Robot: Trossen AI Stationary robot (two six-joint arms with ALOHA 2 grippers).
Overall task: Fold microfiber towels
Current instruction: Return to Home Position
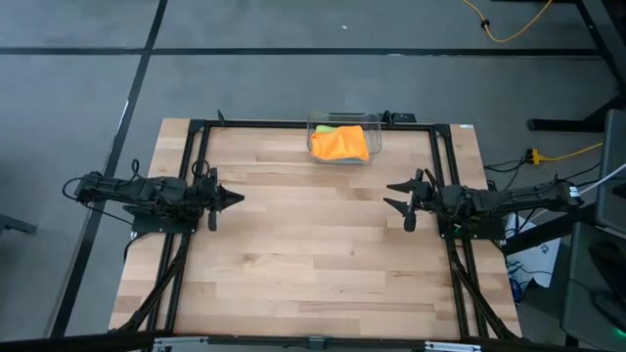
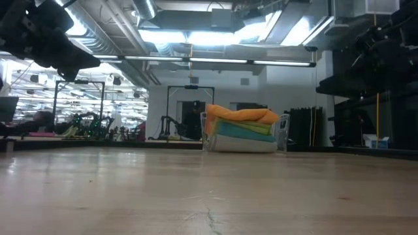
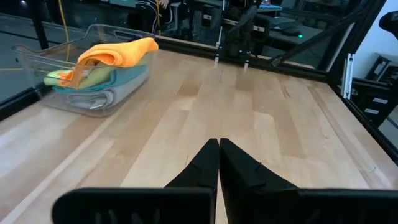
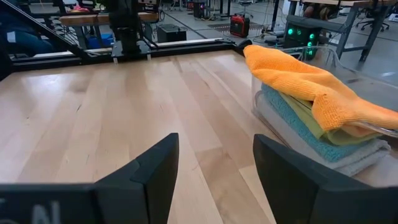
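We saw microfiber towels [image 1: 339, 145] stacked in bin [image 1: 375, 124]; left gripper [image 1: 235, 199] closed, right gripper [image 1: 389, 196] open, both over bench [image 1: 313, 259].

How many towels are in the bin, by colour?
orange towel: 1
green towel: 1
teal towel: 1
light grey towel: 1
Total: 4, all stacked in the clear bin.

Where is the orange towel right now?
In the high view, the orange towel lies atop the other towels inside the clear bin, midway along the edge of the table that is at the top of that picture.
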